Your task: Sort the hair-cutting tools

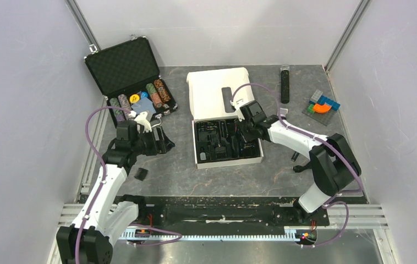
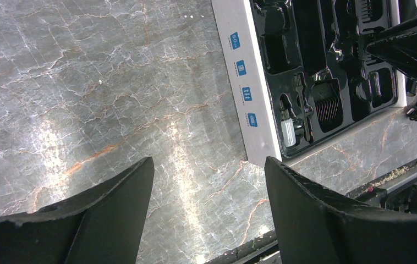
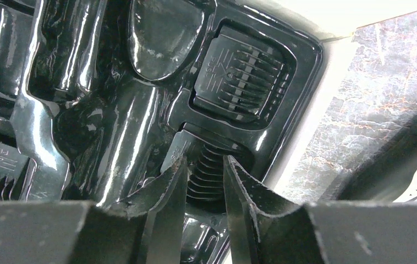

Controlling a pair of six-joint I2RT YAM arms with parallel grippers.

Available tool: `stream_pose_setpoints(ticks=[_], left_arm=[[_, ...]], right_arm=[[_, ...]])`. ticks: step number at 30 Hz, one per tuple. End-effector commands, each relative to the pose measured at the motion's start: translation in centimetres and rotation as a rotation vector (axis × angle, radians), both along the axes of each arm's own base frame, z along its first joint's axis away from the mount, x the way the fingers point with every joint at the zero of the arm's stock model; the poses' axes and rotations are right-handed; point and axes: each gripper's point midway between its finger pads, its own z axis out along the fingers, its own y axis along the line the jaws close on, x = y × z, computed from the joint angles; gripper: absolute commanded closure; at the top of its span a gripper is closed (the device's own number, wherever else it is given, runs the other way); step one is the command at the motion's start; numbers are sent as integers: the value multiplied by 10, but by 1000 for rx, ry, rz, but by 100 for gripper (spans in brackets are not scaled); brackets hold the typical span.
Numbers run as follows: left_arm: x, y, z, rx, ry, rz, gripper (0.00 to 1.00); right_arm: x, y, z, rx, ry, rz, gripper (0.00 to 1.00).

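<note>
At far left rear, open black case (image 1: 121,66) with stacked colourful chips (image 1: 155,93). Just in front of it, left gripper (image 2: 209,165), fingers spread wide over bare marbled table (image 2: 85,82), nothing between them. Nearer the arm bases, beside the left arm, loose comb attachment (image 1: 141,174), small and black, flat on the table. At centre, white box (image 1: 228,163), lid folded back, black moulded tray (image 2: 311,49) inside. Within the tray, seated comb attachment (image 3: 245,71) in a corner pocket by the box wall. Just beside that pocket, right gripper (image 3: 203,162), fingers a narrow gap apart, ribbed comb attachment (image 3: 206,179) showing between the tips; clamped or merely straddled, not determinable. At right rear, thin black stick (image 1: 285,83) and coloured block toy (image 1: 322,104), both well apart from the box.
</note>
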Motion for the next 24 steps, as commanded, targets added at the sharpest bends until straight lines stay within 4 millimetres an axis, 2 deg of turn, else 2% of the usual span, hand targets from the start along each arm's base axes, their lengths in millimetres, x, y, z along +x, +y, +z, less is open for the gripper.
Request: stream_pose_setpoints(ticks=[1,6,12,15,18,22,24], left_arm=[[4,0,7,0,-33,3,19],[4,1,5,4,-27,8,20],[3,13,-6,48,23,81,20],[1,27,-14,94,70,157,21],[-4,49,-22,154,124,283,26],[-16,77,-32,176,200,484,33],[-22,88,-35,185,227,574,32]], right_arm=[[2,0,-8,-52,11,-7,67],[6,5,7,-36,-3,17,65],[14,23,62,79,-122,73,61],[12,28,87,133,-191,110,55],[9,28,105,187,-261,135,47],[5,22,121,244,-364,126,38],[1,18,124,262,-405,126,28]])
